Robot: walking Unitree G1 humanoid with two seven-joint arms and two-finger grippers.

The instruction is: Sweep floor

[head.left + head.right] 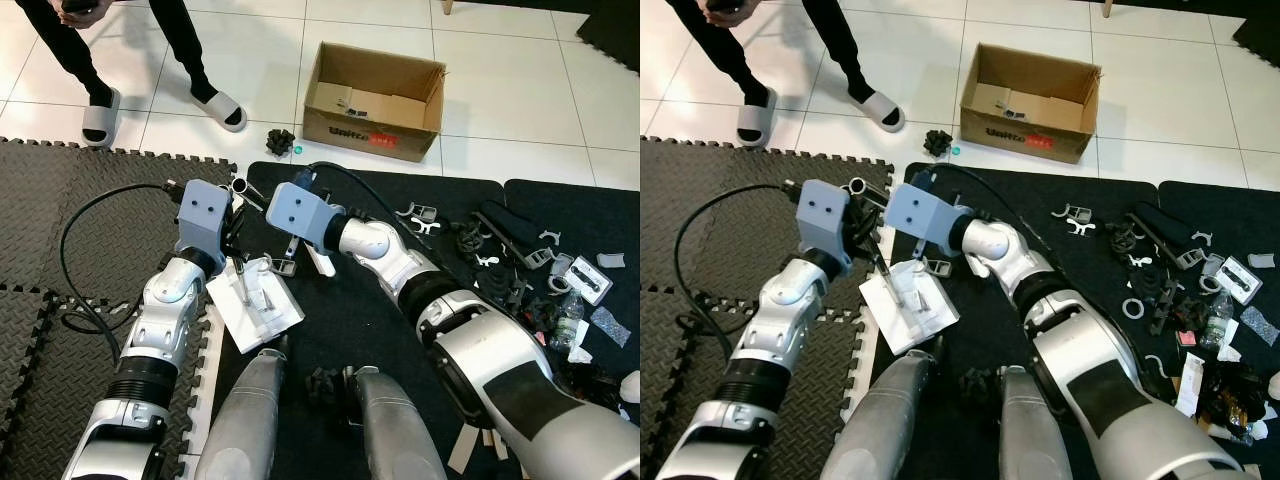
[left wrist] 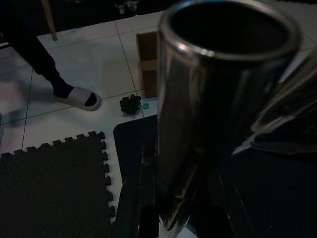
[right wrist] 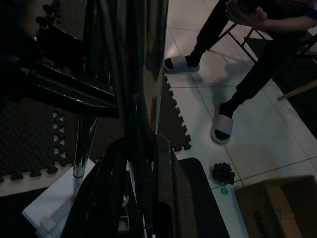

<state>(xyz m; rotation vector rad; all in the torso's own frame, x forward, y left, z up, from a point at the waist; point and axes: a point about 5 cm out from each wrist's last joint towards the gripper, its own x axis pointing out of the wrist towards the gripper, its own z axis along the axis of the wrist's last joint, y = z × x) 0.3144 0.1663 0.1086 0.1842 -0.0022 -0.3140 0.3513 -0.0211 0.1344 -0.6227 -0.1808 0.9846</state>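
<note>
I hold two long-handled tools, one in each gripper. The white pad head (image 1: 256,302) of one lies on the black mat (image 1: 340,320) just ahead of my knees. The shiny metal handle (image 1: 241,186) rises from it toward the camera. My left gripper (image 1: 236,224) is shut on the handle, which looms as a wide tube (image 2: 218,99) in the left wrist view. My right gripper (image 1: 263,199) reaches across from the right and is shut on a second, separate handle (image 3: 141,114). A black plastic clump (image 1: 281,141) and a small green cap (image 1: 298,151) lie on the white tiles beyond the mat.
An open cardboard box (image 1: 375,100) stands on the tiles ahead. A person in white slides (image 1: 100,115) sits at the far left. Several scraps and black parts (image 1: 520,270) litter the mat on the right. Grey foam mats (image 1: 60,200) and a black cable (image 1: 75,235) lie on the left.
</note>
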